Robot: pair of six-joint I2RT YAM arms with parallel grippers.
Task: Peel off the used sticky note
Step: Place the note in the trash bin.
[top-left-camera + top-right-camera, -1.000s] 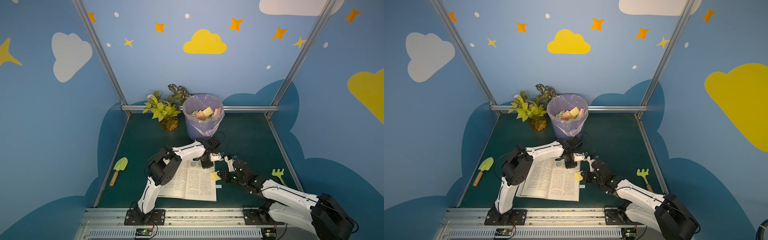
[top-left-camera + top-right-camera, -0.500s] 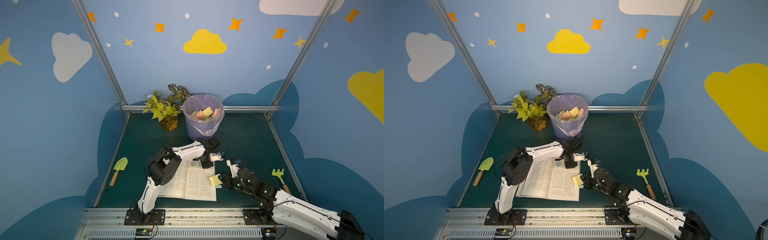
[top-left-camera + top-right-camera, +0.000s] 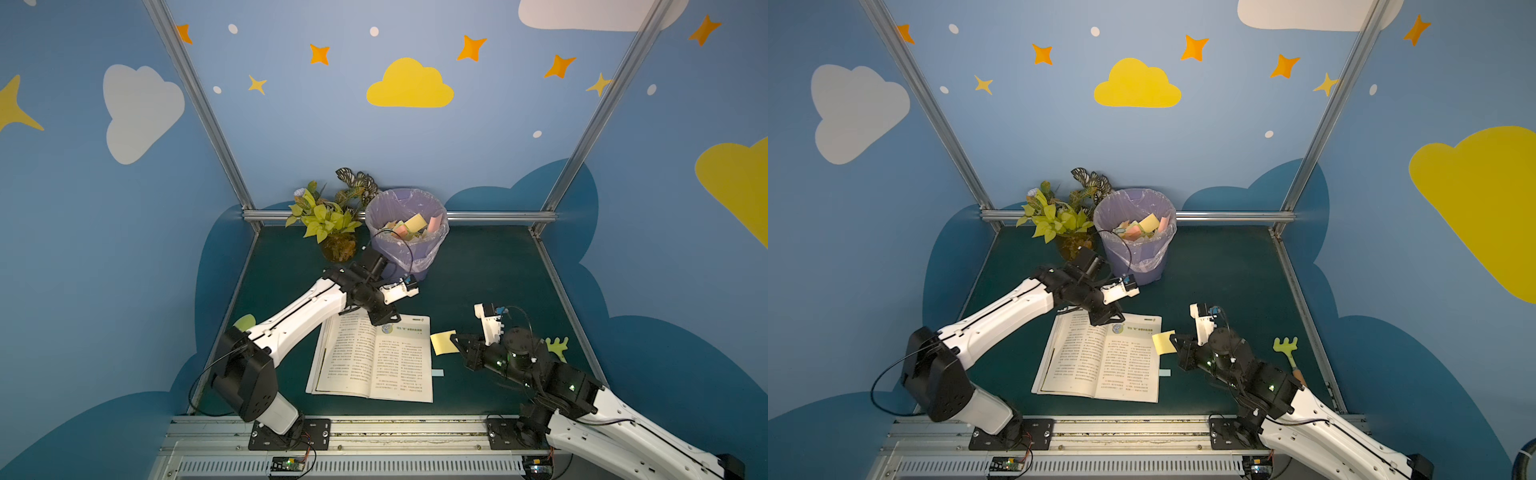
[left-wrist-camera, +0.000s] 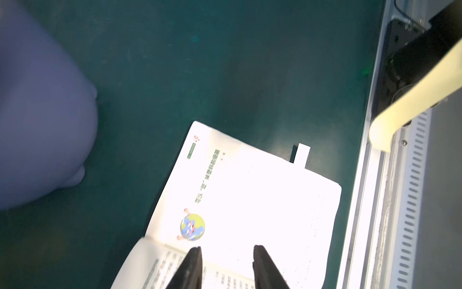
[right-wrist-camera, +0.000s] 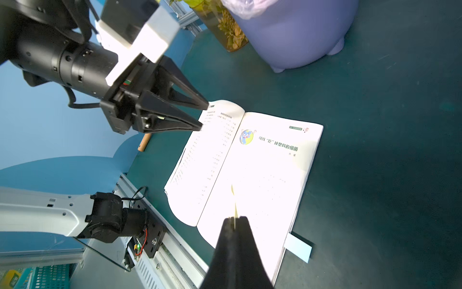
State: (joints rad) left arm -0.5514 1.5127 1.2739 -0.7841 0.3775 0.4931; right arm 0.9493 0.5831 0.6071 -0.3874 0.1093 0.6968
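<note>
Yellow square paper sticky note (image 3: 443,342) is pinched by right pincer (image 3: 454,340) just beside the open printed book (image 3: 374,361), apparently peeled free; left pincer (image 4: 226,251) is spread above the book's top edge; pinch to be kept firm while lifted away.

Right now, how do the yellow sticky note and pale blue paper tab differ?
The yellow sticky note is larger, pinched in the shut right gripper; the pale blue paper tab is smaller, ungripped, lying flat, poking from under the open book's edge. Both are paper slips.
</note>
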